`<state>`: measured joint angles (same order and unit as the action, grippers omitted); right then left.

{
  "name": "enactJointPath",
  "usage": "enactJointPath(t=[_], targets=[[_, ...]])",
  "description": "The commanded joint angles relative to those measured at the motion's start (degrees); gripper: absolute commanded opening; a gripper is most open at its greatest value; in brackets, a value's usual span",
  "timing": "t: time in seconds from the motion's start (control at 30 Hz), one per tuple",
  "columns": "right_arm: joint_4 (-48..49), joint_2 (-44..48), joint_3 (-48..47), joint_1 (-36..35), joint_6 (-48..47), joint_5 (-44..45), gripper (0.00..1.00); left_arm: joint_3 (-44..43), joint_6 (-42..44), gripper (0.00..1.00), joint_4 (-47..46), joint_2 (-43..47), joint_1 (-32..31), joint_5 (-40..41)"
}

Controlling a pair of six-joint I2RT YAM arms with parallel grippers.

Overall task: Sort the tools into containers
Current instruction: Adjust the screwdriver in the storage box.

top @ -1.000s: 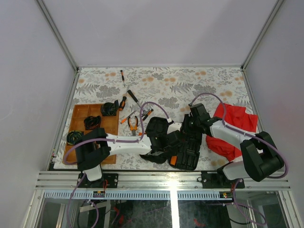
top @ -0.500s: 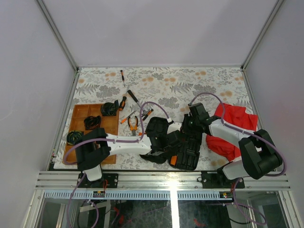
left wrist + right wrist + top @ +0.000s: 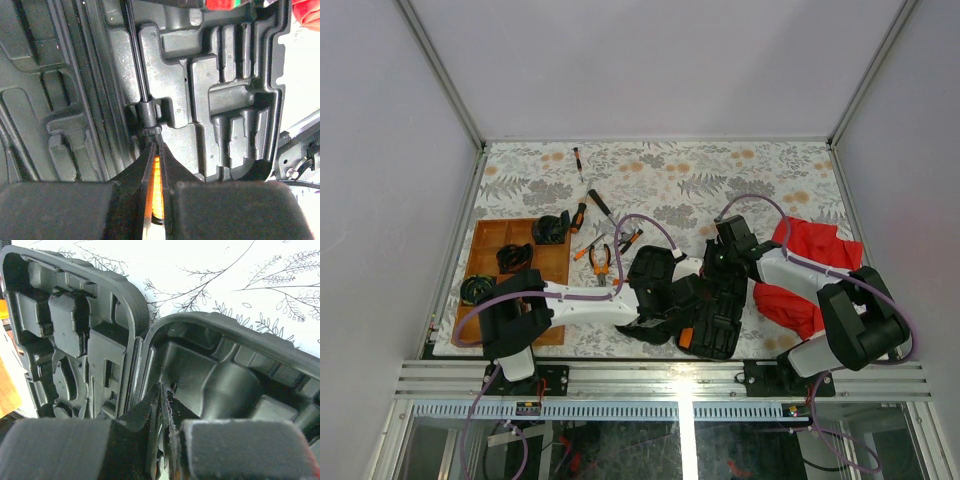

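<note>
The left pincer [image 3: 156, 146] is shut at the handle of a screwdriver in the open tool case [image 3: 215, 100], with an orange sliver showing in its slit. The right pincer [image 3: 162, 389] is closed to a slit inside the case beside its hinge, and I judge the left one is setting the screwdriver into the case. One of its moulded recesses holds that screwdriver, while the wooden tray [image 3: 486, 236] at lower left holds three dark items, and pliers [image 3: 600, 261] and a small screwdriver [image 3: 578, 160] lie on the tabletop [image 3: 720, 170] left of centre.
</note>
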<state>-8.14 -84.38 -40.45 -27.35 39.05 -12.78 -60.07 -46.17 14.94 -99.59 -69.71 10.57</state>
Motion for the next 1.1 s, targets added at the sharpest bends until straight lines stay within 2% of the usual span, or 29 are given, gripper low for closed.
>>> enactJointPath(t=[0.0, 0.37, 1.07], targets=[[-2.31, 0.28, -2.00, -0.01, -0.84, 2.56, 0.09, 0.88, 0.82, 0.04, 0.18, -1.76, -0.62, -0.26], [-3.42, 5.27, -2.08, -0.01, -0.55, 5.21, 0.09, 0.75, 0.83, 0.03, 0.12, -1.98, -0.68, -0.28], [-3.84, 1.48, -2.71, -0.65, -0.74, 2.57, 0.09, 0.66, 0.91, 0.03, 0.09, -2.18, -0.68, -0.25]])
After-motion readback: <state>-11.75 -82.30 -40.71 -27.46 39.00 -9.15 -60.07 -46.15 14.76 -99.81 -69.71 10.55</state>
